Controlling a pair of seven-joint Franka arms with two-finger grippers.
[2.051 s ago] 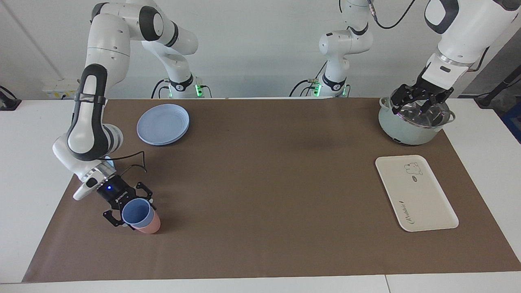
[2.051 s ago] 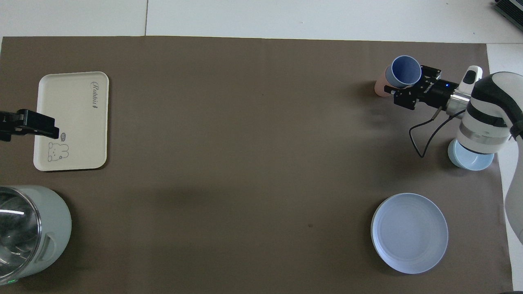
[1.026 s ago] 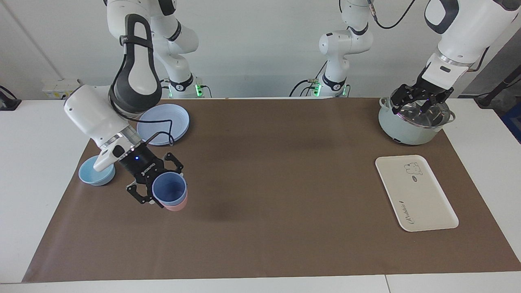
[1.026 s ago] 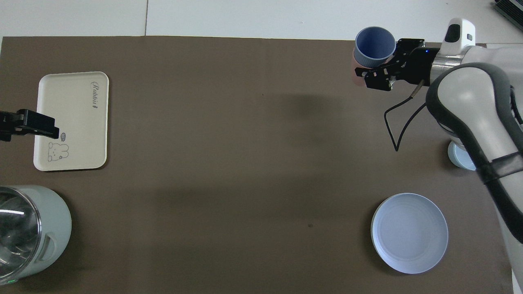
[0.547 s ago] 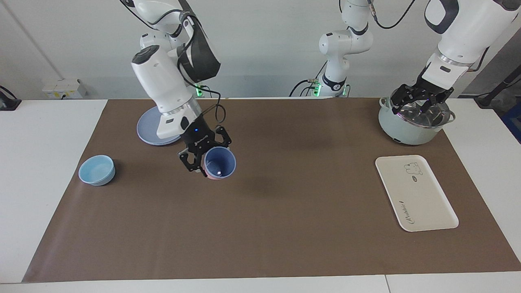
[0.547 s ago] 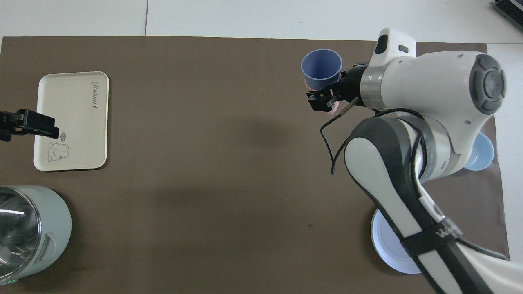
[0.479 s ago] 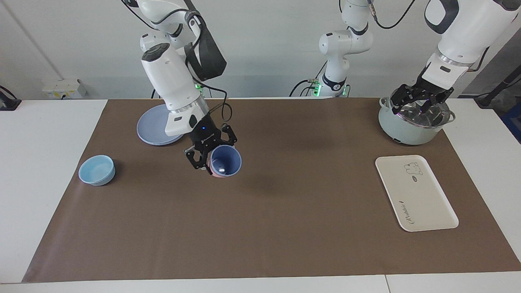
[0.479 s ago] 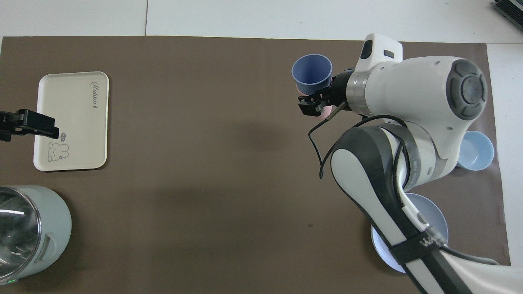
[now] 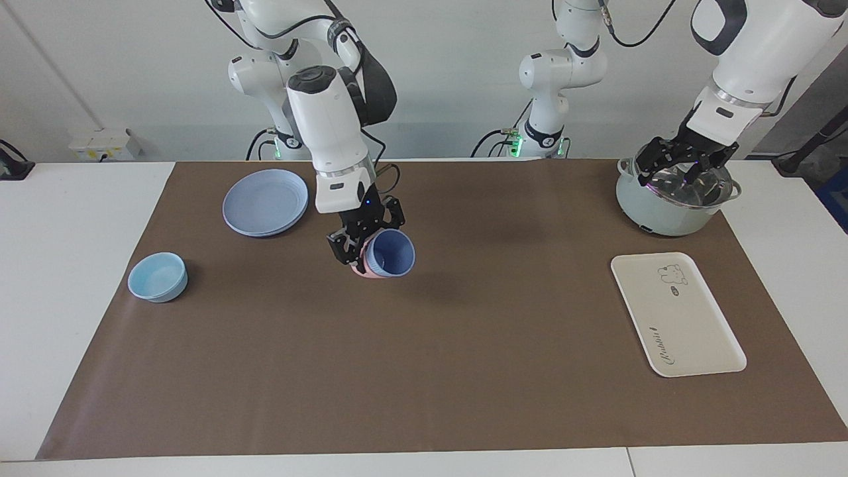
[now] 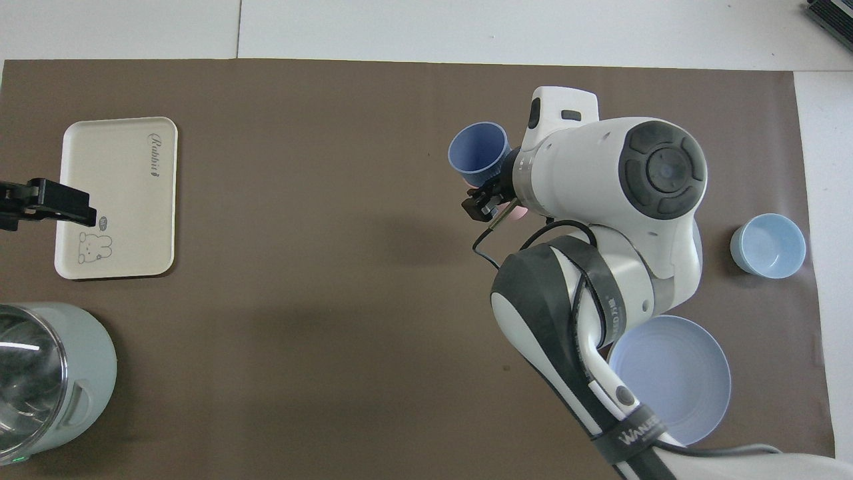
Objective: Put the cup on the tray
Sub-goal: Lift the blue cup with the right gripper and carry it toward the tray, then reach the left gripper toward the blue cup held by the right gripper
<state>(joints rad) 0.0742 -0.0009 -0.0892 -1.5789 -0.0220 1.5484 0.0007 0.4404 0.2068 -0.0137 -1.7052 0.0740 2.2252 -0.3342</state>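
My right gripper (image 9: 366, 248) is shut on the periwinkle-blue cup (image 9: 391, 253), which sits nested inside a salmon-pink cup (image 9: 361, 270). It holds both tilted in the air over the middle of the brown mat. In the overhead view the cup (image 10: 476, 157) shows beside the right gripper (image 10: 490, 190), whose wrist hides most of the pink cup. The cream-white tray (image 9: 676, 318) lies flat toward the left arm's end and also shows in the overhead view (image 10: 120, 193). My left gripper (image 9: 686, 169) waits open over the tray.
A pale green pot (image 9: 662, 212) stands nearer to the robots than the tray. A round blue plate (image 9: 265, 202) and a shallow light-blue bowl (image 9: 158, 277) lie toward the right arm's end.
My right gripper has lifted the nested cups from the mat's corner by the bowl and carried them toward the middle of the table. The left arm has not moved.
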